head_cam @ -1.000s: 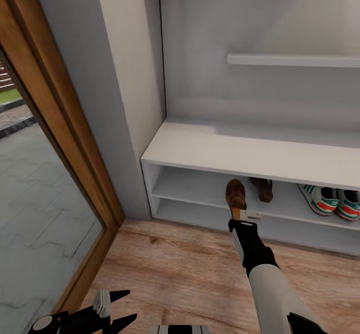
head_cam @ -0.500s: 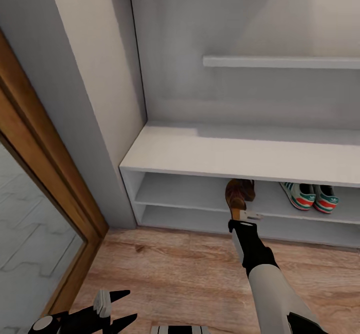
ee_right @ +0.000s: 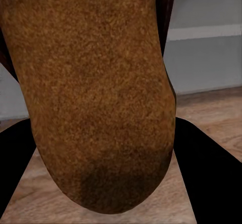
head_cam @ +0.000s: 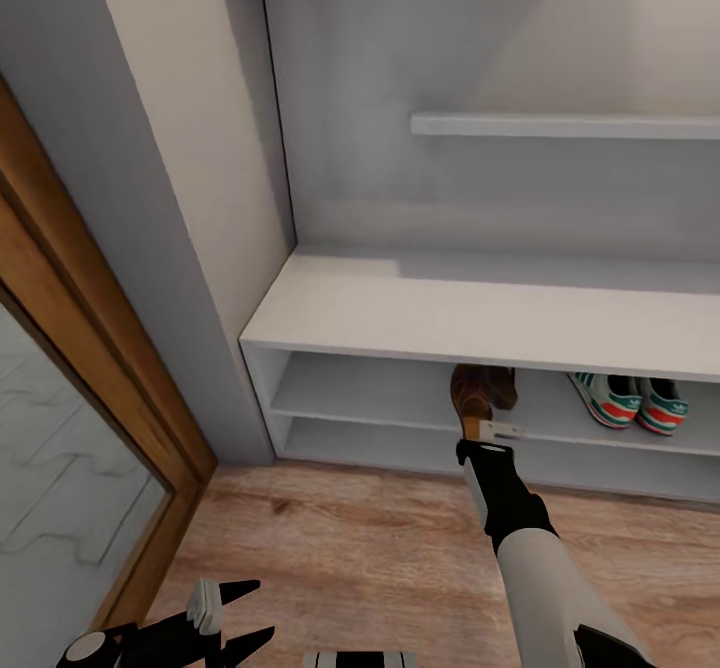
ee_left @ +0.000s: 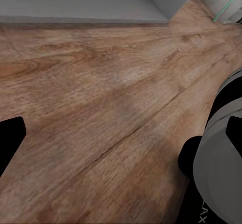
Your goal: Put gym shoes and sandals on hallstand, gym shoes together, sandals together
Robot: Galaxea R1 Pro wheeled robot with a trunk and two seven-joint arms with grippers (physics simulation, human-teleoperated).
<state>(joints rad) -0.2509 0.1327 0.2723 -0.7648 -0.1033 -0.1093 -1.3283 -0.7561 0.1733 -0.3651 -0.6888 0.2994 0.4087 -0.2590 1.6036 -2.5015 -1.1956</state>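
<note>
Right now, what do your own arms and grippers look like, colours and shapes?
The right arm is a smooth light grey tube that changes to a glossy black wrist section, ending in a small white block at the right gripper. The left gripper is black, with two pointed, tapering fingers and a ribbed white block at its base, behind a round grey joint cap. I see no cables, but some printed lettering.

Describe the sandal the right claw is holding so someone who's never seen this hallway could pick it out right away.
Find the pale grey hallstand against the wall and look at its upper open slot, just under the bench top. At the slot's front edge, left of the two gym shoes, is the sandal: dark brown, and gripped by the right claw.
</note>
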